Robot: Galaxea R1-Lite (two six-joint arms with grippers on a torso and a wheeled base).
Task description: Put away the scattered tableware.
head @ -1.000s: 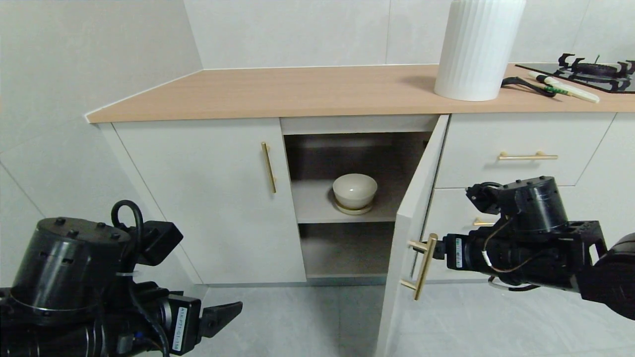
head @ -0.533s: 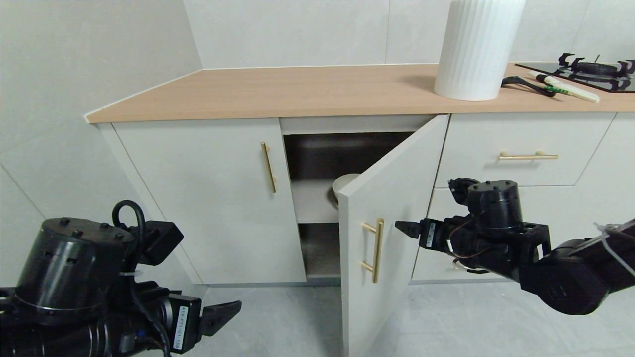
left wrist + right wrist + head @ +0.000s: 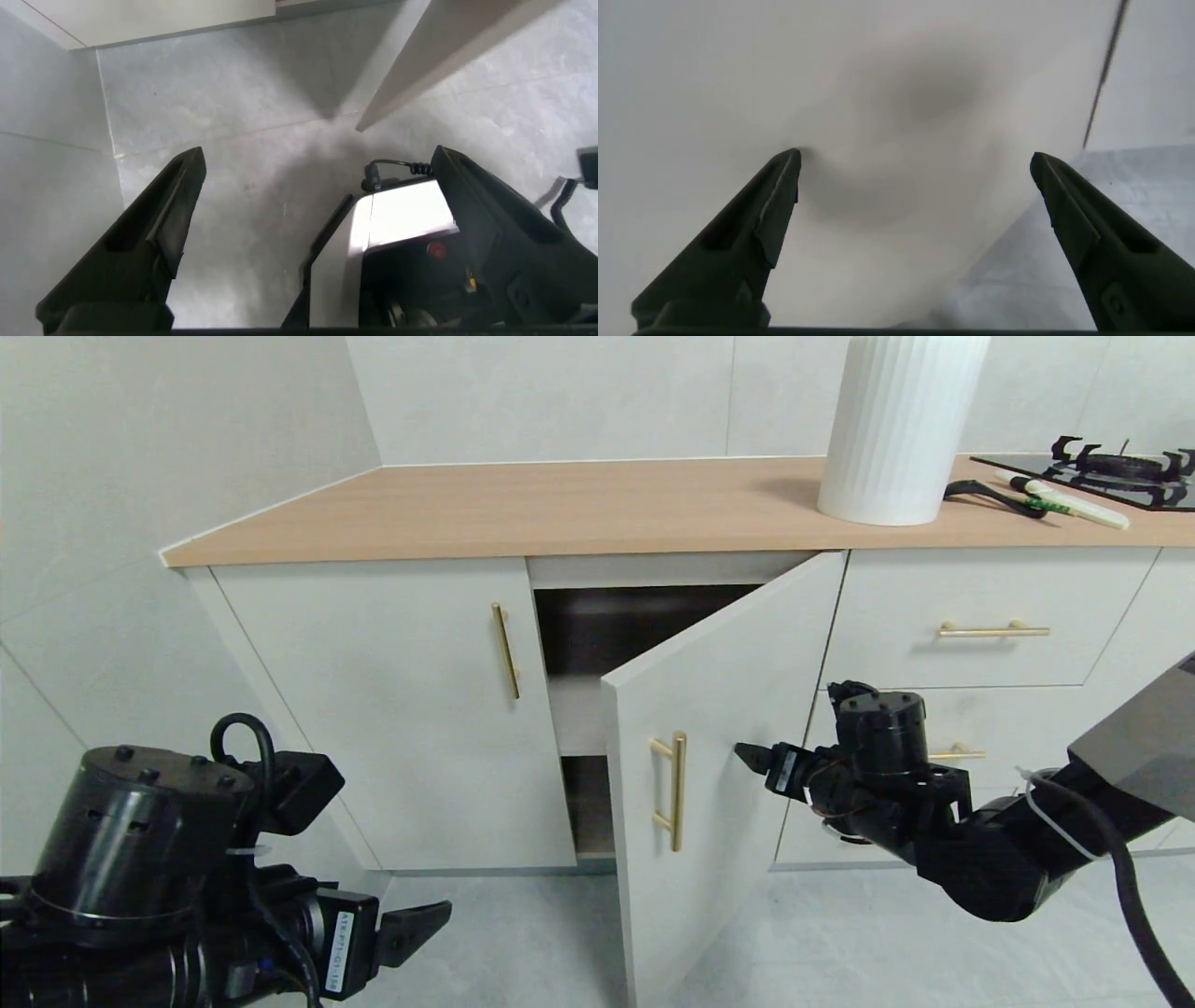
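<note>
Door less ajar, right gripper outstretched

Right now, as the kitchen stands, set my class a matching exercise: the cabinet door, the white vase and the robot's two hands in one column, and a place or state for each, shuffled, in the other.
Column one
1. cabinet door
2. white vase
3. left hand
4. right hand

Column two
A. stands on the wooden countertop
B. open, low over the floor
C. ajar, neither wide open nor shut
D. open, pointing at the door's front face

Pairs: 1-C, 2-A, 3-B, 4-D
</note>
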